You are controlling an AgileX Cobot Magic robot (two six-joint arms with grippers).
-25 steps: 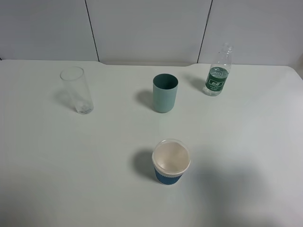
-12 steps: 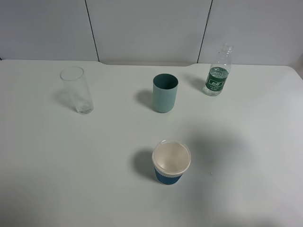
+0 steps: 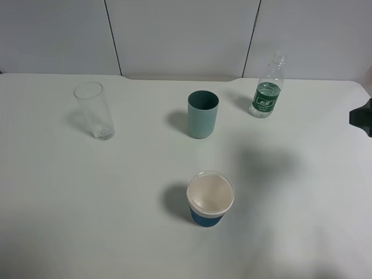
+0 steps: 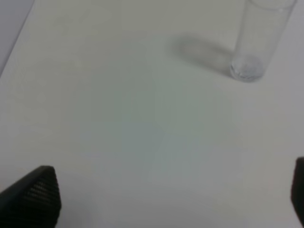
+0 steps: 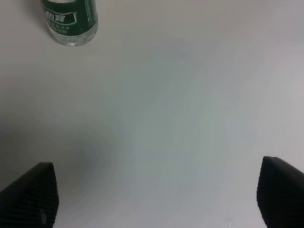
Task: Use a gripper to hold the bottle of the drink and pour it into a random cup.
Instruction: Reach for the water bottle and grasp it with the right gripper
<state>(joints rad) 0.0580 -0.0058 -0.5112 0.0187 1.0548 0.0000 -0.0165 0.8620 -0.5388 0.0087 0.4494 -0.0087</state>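
The bottle (image 3: 266, 96), clear with a dark green label and no cap, stands upright at the back right of the white table. Its lower part shows in the right wrist view (image 5: 70, 21). The teal cup (image 3: 202, 114) stands upright at the back middle, left of the bottle. My right gripper (image 3: 361, 118) just shows as a black shape at the right edge, well right of the bottle. In its wrist view the right gripper (image 5: 156, 194) is open and empty, with the bottle ahead and to one side. My left gripper (image 4: 166, 199) is open and empty over bare table.
A tall clear glass (image 3: 95, 110) stands at the back left and also shows in the left wrist view (image 4: 256, 42). A white paper cup with a blue sleeve (image 3: 210, 199) stands at the front middle. The white table (image 3: 302, 221) ends at a grey panelled wall behind.
The black end of my right arm has come into view at the right edge. Its shadow on the table has moved toward the back. The bottle and cups have not moved.
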